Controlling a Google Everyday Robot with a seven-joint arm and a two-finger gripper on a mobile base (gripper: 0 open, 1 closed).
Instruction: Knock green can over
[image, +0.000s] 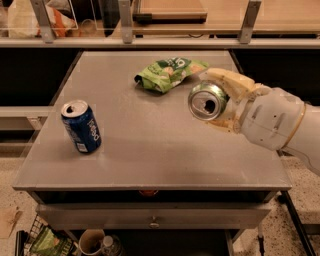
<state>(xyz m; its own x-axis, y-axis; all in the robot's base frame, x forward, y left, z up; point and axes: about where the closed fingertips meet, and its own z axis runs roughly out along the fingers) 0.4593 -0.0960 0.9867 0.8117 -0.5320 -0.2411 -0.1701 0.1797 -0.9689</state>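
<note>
The green can (205, 101) is tipped on its side, its silver top with the open mouth facing the camera; little of its green side shows. It sits between the cream fingers of my gripper (212, 100) over the right part of the grey table (150, 150). One finger (227, 80) lies above the can and the other below it. The gripper looks shut on the can, and the white arm (272, 117) comes in from the right.
A dark blue soda can (81, 126) stands upright at the table's left. A flat green snack bag (167, 72) lies at the back centre, just left of the gripper. A shelf rail runs behind the table. A drawer and a bin with cups are below the front edge.
</note>
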